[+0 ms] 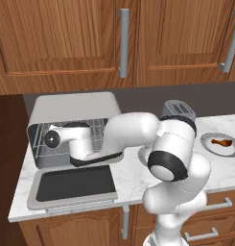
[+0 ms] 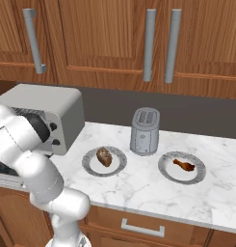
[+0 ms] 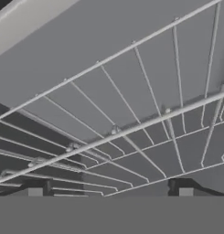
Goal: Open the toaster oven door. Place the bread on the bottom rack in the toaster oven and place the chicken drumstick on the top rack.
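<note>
With the toaster oven door (image 1: 73,185) lying flat open on the bench (image 2: 153,193), I see the arm reaching into the toaster oven (image 1: 73,108) at about 9 o'clock in the left base view; the hand sits in front of the wire shelves, and I cannot tell from here which rack it is level with. From the hand view, the fingers (image 3: 109,188) stand wide apart with nothing between them; the two dark tips (image 3: 36,187) rise at 6 o'clock, and wire grid bars (image 3: 131,130) cross the view on a slant above them. From the right base view, the bread (image 2: 104,157) rests on a grey plate (image 2: 90,169) near centre, just beside the oven; the chicken drumstick (image 2: 184,165) lies on a second plate (image 2: 168,176) at 3 o'clock of the first; the two-slot toaster (image 2: 145,131) stands between and behind them.
</note>
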{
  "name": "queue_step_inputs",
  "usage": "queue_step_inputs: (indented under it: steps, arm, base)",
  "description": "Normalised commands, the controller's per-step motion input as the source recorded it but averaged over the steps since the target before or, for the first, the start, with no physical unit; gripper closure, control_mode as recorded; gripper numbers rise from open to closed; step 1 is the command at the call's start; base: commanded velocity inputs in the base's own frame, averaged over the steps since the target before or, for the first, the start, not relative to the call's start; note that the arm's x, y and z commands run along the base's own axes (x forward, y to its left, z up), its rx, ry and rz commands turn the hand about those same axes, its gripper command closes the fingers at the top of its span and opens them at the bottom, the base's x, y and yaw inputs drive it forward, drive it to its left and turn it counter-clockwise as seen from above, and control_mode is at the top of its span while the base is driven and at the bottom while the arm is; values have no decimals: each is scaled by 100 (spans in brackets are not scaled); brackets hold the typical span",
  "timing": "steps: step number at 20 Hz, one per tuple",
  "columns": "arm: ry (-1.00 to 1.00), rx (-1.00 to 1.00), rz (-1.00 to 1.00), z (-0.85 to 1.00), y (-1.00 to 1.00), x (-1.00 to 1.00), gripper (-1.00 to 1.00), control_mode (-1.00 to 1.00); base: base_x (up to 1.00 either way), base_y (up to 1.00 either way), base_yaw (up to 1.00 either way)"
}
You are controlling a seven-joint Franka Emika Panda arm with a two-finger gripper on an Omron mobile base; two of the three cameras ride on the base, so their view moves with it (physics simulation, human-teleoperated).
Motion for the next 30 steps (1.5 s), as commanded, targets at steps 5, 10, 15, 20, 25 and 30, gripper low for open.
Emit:
queue_step_inputs:
  steps: [5,10,15,20,25,30]
  arm:
    - [0,-16,8,-40,0,37,-100,-100]
    - [5,-17,7,-52,0,9,-100,-100]
    - [17,-16,6,-51,0,-33,-100,-100]
    - [42,-14,6,-31,0,-83,-100,-100]
    - [44,-10,8,-40,0,-99,-100,-100]
    - [26,-4,6,-21,-6,-94,-100,-100]
  base:
    - [0,0,0]
    - [0,0,0]
    - [0,0,0]
    - [0,0,0]
    - [0,0,0]
    - [0,0,0]
